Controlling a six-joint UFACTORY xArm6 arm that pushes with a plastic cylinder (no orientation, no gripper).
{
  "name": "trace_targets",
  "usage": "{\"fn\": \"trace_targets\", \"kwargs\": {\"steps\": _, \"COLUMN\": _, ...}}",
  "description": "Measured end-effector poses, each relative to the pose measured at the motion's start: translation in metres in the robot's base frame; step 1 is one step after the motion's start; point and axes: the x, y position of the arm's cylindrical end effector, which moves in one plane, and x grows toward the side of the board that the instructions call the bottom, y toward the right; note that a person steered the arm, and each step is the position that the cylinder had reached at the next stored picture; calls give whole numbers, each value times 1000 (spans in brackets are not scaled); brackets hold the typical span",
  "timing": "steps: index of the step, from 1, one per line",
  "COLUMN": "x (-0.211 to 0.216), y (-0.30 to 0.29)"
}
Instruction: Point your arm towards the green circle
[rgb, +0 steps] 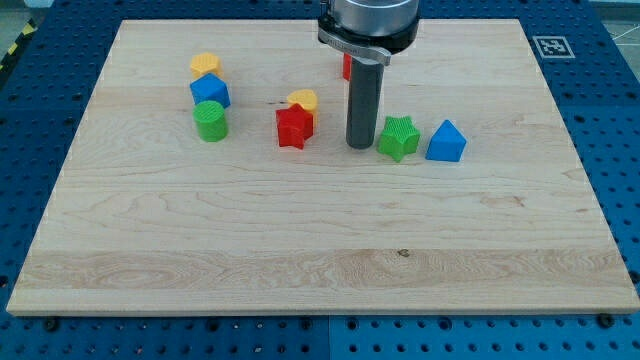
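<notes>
While upright, my tip (360, 146) stands beside the green star (398, 137); no jaws fitted.

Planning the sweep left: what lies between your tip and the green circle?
In the camera view, the red star with the yellow block just behind it sits between my tip and the green circle. Otherwise bare board.

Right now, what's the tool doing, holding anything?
No gripper: my tip holds nothing, resting on the board just left of the green star, far right of the green circle.
</notes>
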Motion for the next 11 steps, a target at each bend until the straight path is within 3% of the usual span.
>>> {"fn": "trace_targets", "kwargs": {"steps": 3, "x": 1, "y": 58}}
{"fn": "trace_targets", "kwargs": {"steps": 4, "x": 8, "y": 26}}
{"fn": "trace_targets", "kwargs": {"steps": 6, "x": 49, "y": -120}}
{"fn": "trace_targets", "kwargs": {"steps": 8, "x": 14, "y": -223}}
{"fn": "trace_targets", "kwargs": {"steps": 9, "x": -33, "y": -247}}
{"fn": "trace_targets", "kwargs": {"steps": 10, "x": -55, "y": -241}}
{"fn": "trace_targets", "kwargs": {"steps": 11, "x": -40, "y": -213}}
